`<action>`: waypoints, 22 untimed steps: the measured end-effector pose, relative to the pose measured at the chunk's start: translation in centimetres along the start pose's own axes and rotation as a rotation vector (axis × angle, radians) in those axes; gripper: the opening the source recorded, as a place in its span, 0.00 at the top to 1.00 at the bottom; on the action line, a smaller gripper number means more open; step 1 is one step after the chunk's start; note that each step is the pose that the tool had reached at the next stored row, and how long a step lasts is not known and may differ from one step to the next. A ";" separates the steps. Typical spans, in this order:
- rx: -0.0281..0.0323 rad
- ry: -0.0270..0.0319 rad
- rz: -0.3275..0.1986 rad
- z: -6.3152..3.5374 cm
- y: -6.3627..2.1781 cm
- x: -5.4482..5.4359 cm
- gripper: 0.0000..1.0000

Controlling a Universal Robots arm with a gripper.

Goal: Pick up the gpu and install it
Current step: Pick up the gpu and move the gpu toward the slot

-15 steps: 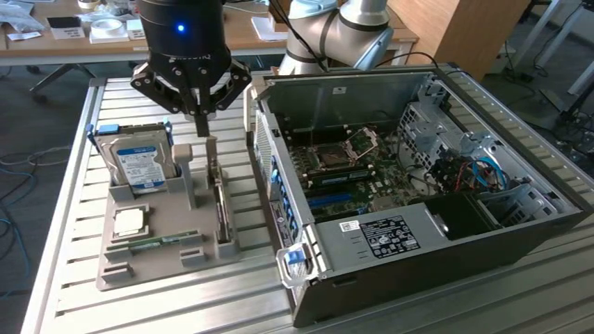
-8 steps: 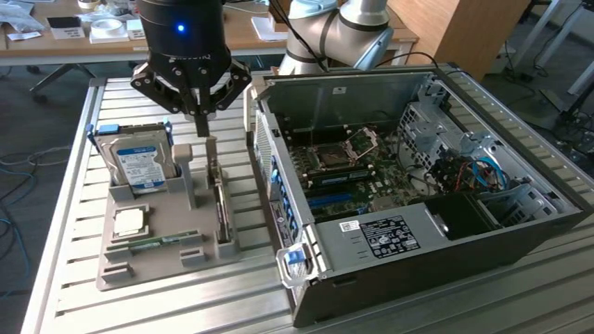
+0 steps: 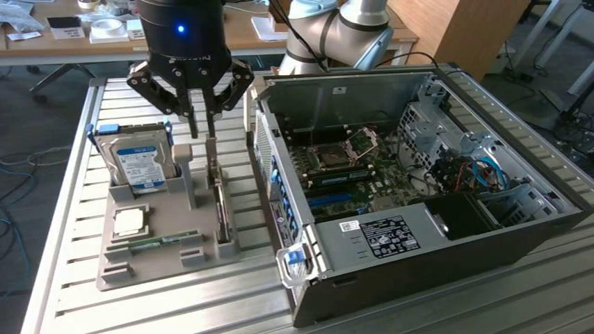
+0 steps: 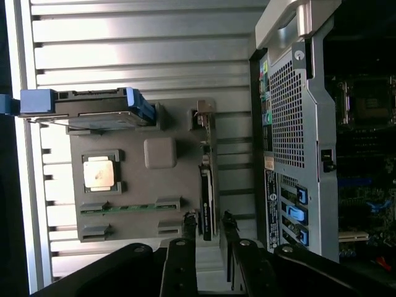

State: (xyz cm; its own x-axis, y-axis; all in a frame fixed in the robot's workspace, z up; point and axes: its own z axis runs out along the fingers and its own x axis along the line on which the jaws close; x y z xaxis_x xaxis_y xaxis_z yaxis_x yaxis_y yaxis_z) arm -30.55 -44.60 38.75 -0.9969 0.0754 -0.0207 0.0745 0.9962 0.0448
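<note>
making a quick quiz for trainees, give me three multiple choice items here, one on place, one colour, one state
1. Where is the gpu? A in the case; B on edge in the grey holder; C on the floor.
2. The hard drive label? A red; B blue-white; C green.
3. The computer case side? A open; B closed; C taped.
Answers: 1 B, it stands in the holder under the gripper. 2 B, blue and white face. 3 A, the motherboard shows.
</note>
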 end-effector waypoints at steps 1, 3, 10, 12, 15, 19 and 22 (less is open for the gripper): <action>0.0000 0.0000 0.000 0.00 -0.01 0.0 0.71; 0.0000 0.0000 0.000 0.00 -0.02 0.0 0.59; 0.0000 0.0000 0.000 0.00 -0.03 0.0 0.41; -0.0001 0.0000 0.000 0.00 -0.03 0.0 0.41; -0.0001 -0.0001 0.000 0.00 -0.03 0.0 0.41; 0.0000 0.0000 0.000 0.00 -0.03 0.0 0.41; -0.0001 0.0000 0.000 0.00 -0.03 0.0 0.41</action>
State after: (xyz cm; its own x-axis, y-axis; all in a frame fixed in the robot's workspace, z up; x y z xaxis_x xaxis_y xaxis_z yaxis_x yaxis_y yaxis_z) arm -30.55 -44.63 38.75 -0.9969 0.0754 -0.0207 0.0745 0.9962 0.0449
